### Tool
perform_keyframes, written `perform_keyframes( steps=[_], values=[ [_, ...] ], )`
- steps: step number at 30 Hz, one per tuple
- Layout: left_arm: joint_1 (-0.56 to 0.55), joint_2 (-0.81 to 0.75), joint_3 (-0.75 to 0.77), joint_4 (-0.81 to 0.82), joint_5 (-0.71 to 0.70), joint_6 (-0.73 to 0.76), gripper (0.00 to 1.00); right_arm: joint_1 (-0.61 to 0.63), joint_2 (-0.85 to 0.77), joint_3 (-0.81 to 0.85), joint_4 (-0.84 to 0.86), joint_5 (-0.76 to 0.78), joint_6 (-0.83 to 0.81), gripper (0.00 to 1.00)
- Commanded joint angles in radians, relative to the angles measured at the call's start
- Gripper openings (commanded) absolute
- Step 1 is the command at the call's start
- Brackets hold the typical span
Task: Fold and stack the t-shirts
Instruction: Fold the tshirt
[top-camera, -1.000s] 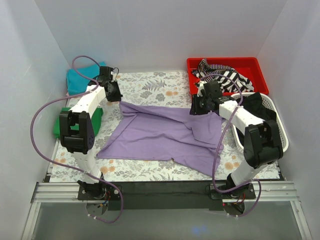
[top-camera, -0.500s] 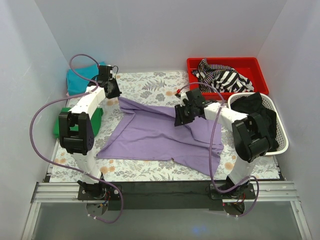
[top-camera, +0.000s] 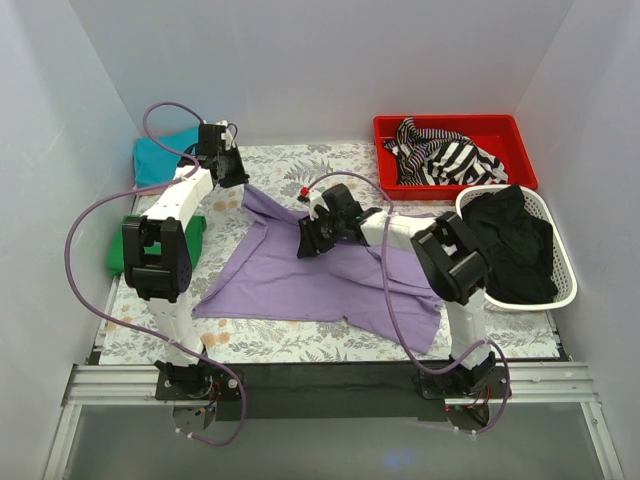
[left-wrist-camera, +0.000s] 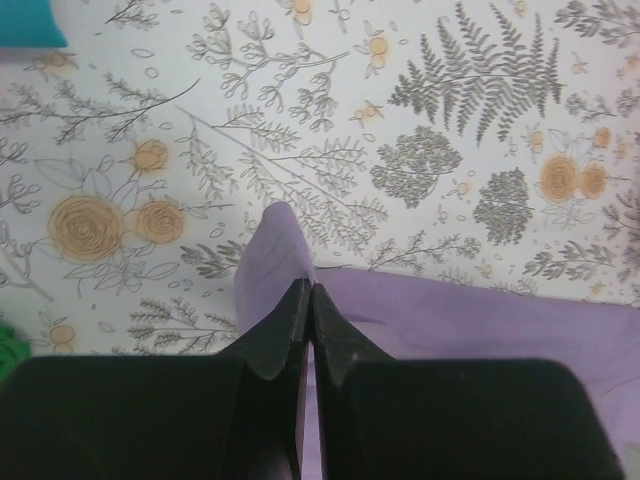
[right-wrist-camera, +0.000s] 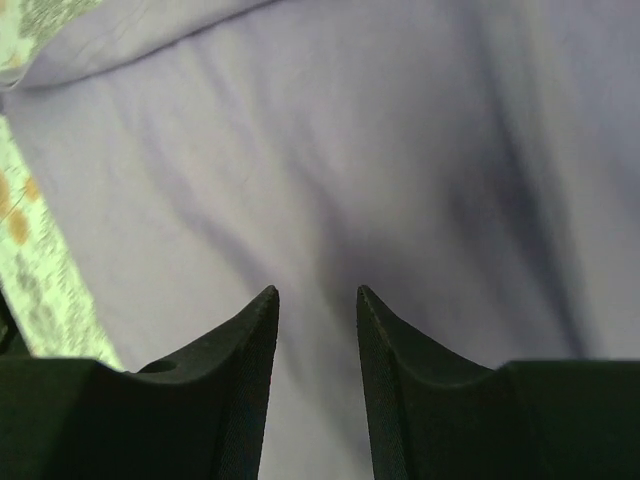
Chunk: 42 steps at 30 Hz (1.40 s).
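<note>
Two grippers are mine, and both are at the lavender t-shirt (top-camera: 300, 280), which lies spread and rumpled across the middle of the floral table cover (top-camera: 300, 160). My left gripper (left-wrist-camera: 307, 292) is clenched on the shirt's corner at 11 o'clock, with a peak of purple cloth pinched between its closed fingers. My right gripper (right-wrist-camera: 317, 295) sits low over the shirt's upper middle, fingers parted and grasping nothing; I cannot tell whether the tips touch the cloth. A folded teal t-shirt (top-camera: 160, 160) lies at 10 o'clock and a folded green t-shirt (top-camera: 195, 235) at 9 o'clock, partly behind my left arm. The red tray (top-camera: 500, 122) at 1 o'clock holds a striped garment (top-camera: 450, 155). The white basket (top-camera: 565, 285) at 3 o'clock holds black clothing (top-camera: 515, 240).
</note>
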Motion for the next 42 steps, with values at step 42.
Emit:
perform_keyframes(
  steps=[42],
  values=[
    [-0.031, 0.231, 0.352, 0.172, -0.141, 0.216, 0.0, 0.024, 0.334, 0.167, 0.166, 0.106, 0.101, 0.46]
  ],
)
